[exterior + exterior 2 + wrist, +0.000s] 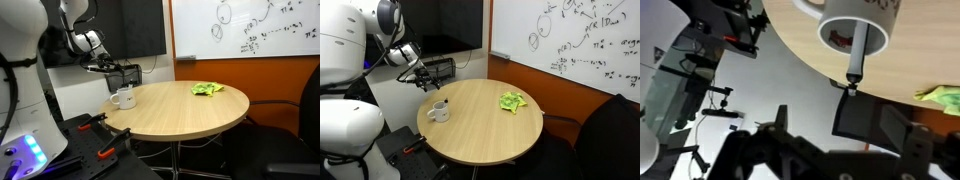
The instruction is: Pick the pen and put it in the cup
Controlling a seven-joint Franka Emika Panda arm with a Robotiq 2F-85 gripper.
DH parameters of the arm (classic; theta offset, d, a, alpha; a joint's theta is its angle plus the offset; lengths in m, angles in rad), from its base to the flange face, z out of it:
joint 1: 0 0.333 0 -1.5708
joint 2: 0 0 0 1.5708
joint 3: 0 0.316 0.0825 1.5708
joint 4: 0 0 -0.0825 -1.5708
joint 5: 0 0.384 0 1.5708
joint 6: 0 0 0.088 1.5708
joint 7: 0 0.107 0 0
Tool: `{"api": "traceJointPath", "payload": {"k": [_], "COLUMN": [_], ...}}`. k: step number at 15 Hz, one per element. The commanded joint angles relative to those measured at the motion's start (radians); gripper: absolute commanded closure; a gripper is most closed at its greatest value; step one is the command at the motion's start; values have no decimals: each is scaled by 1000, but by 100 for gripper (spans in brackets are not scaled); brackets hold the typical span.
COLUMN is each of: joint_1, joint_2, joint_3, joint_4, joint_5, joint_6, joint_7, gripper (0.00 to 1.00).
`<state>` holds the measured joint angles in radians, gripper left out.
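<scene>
Hovering above cup [438, 111], arm [390, 20] bent, jaws apart, pen [854, 58] inside.

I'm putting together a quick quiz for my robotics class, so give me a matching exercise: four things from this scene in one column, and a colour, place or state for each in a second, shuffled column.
Things:
1. cup
2. pen
3. crumpled cloth
4. whiteboard

Descriptions:
A. green, lying on the table
B. covered in handwriting
C. white, standing near the table's edge
D. leaning inside the cup, poking out over its rim

Pairs: 1-C, 2-D, 3-A, 4-B
</scene>
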<state>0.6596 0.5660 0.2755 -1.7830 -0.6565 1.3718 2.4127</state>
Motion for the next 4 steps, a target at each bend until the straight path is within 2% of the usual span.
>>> {"api": "traceJointPath", "payload": {"k": [1,4], "joint_1": [-12,-15], "joint_2": [-97,-149], "joint_3": [3,6], "joint_4": [-61,-90], "joint_5": [75,115], "joint_6": [34,41], "joint_7": [-27,-25], "gripper": [0,0]}}
